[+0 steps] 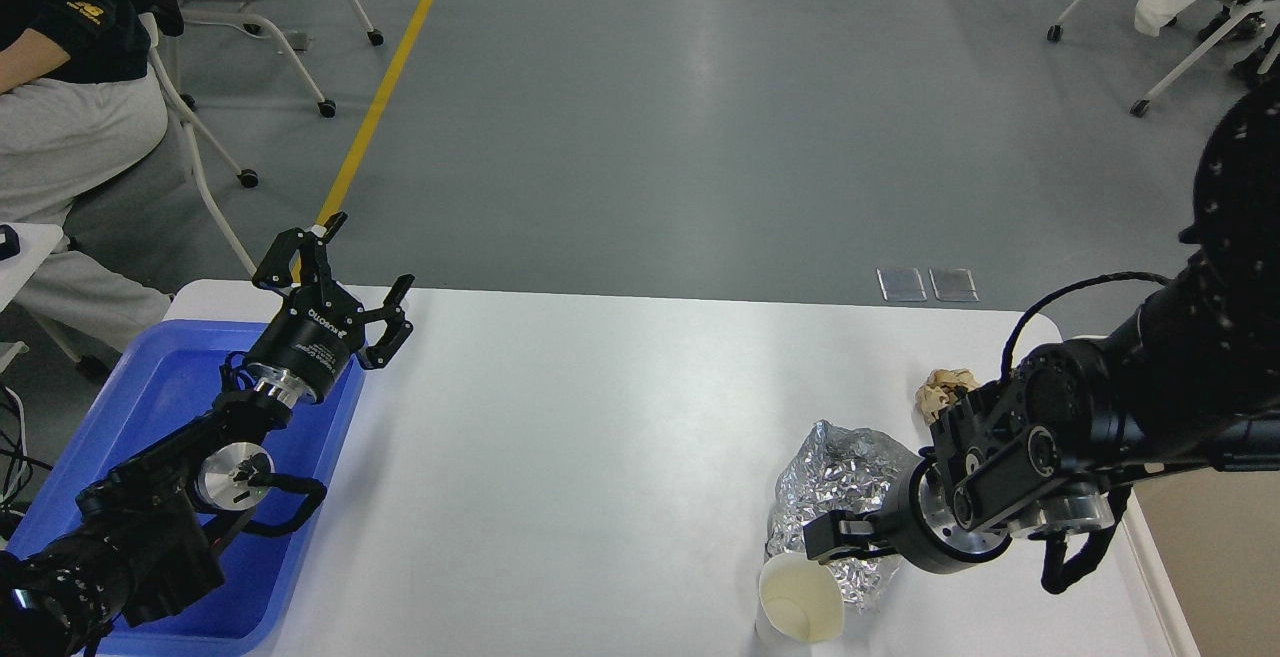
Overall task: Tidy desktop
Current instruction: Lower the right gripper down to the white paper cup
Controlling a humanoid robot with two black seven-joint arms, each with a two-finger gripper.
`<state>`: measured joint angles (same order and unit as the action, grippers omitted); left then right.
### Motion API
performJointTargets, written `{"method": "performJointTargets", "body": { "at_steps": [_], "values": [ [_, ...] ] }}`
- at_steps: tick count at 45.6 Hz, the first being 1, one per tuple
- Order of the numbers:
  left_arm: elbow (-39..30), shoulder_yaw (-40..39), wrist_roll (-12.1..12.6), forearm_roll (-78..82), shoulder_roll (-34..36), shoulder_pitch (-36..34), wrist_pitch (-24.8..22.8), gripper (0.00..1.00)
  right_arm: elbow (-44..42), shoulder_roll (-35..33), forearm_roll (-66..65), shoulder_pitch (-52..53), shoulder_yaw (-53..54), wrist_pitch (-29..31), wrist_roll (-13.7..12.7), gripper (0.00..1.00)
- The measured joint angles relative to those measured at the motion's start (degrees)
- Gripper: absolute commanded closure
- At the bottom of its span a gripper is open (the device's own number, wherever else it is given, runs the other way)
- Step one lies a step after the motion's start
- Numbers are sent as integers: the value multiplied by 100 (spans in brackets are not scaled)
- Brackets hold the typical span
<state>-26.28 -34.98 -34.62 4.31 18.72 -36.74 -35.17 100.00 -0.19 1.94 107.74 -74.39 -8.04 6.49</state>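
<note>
Black right fingers point(822, 537), their spread impossible to tell, hover over crumpled foil point(840, 477) just above a paper cup point(800, 609) on the white tabletop's point(600, 437) near-right part. Left fingers point(345, 267) hover spread over the blue tray's point(160, 387) far edge, well apart, so the right arm is nearer.

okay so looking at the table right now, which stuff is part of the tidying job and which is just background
Part of the job:
- desktop
- crumpled foil
- paper cup
- crumpled brown paper
- blue tray
- left tool, open
- right tool, over the foil

Just background:
- rolling chairs
- seated person
- yellow floor line
- floor plates
</note>
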Motion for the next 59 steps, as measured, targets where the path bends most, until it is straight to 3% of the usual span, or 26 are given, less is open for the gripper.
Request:
{"method": "performJointTargets", "body": {
  "at_steps": [22, 59],
  "values": [
    [0, 0, -1, 0, 0, 0, 0, 0, 0, 17, 13, -348, 141, -114, -6, 0],
    [0, 0, -1, 0, 0, 1, 2, 0, -217, 19, 159, -1335, 175, -1314, -15, 0]
  ]
}}
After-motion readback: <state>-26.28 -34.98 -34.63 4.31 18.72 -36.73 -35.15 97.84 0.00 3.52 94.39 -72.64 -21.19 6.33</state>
